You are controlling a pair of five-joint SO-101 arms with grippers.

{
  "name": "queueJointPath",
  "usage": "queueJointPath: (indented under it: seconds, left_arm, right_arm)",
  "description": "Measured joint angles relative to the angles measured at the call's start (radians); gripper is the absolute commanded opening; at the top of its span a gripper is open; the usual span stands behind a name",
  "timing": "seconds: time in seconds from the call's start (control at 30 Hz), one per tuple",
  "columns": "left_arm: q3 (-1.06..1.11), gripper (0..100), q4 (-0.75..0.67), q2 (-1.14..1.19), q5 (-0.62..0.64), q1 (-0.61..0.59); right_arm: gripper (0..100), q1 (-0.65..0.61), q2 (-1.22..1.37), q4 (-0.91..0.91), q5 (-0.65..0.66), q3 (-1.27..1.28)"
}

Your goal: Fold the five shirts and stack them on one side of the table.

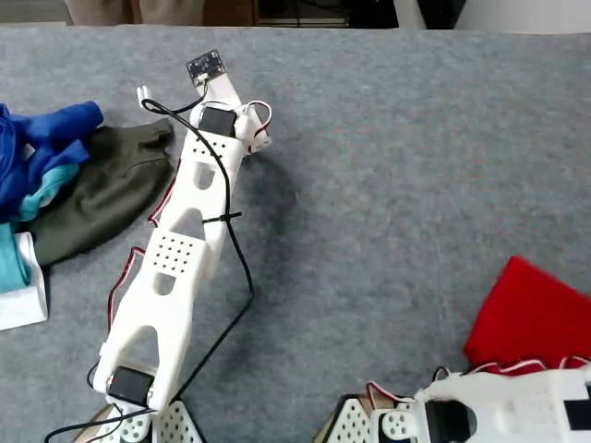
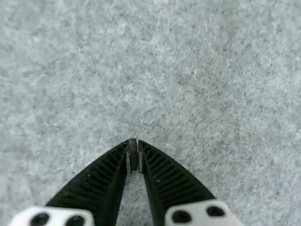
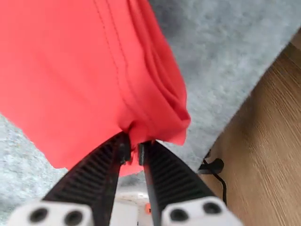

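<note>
A smooth red shirt (image 1: pixel 531 314) with straight edges lies at the lower right of the high view. The right wrist view adds its stitched seams and the right gripper (image 3: pixel 133 149) pinching its bunched hem. The left gripper (image 2: pixel 133 155) is closed on nothing above the fuzzy grey table (image 1: pixel 388 166). At the left edge sits a rumpled heap of shirts (image 1: pixel 65 175) in blue, teal and olive.

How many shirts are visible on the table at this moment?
5, probably. Four lie piled at the left edge of the table: blue shirt, teal shirt, olive shirt, white shirt, partly cut off. The red shirt lies at the right. More may be hidden underneath.
</note>
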Motion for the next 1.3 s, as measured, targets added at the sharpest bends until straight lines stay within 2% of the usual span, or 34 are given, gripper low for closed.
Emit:
queueJointPath:
  seconds: [0.23, 0.3, 0.47, 0.53, 0.77, 0.97, 1.07, 1.2, 1.3]
  left_arm:
    - [0.0, 3, 0.0, 0.0, 0.0, 0.0]
    - [0.0, 2, 0.0, 0.0, 0.0, 0.0]
    - [0.0, 2, 0.0, 0.0, 0.0, 0.0]
    - [0.0, 2, 0.0, 0.0, 0.0, 0.0]
    - [0.0, 2, -0.002, 0.0, 0.0, 0.0]
    - [0.0, 2, 0.068, -0.025, -0.055, -0.015]
    - [0.0, 2, 0.13, -0.101, -0.112, -0.052]
    - [0.0, 3, 0.203, -0.193, -0.17, -0.152]
    - [0.0, 3, 0.258, -0.236, -0.189, -0.27]
  right_arm:
    - [2.2, 0.044, -0.003, -0.02, 0.035, 0.005]
    - [8.7, 0.044, -0.008, -0.02, 0.06, 0.023]
    - [34.0, 0.044, -0.009, -0.012, 0.101, 0.069]
    - [36.9, 0.046, -0.009, -0.002, 0.144, 0.069]
    - [25.2, 0.046, -0.097, 0.0, 0.183, 0.069]
    - [7.3, 0.015, -0.258, 0.0, 0.181, 0.071]
    - [0.2, -0.052, -0.334, 0.0, 0.181, 0.071]
    - [0.5, -0.192, -0.396, 0.0, 0.181, 0.071]
    - [0.5, -0.318, -0.405, 0.0, 0.16, 0.071]
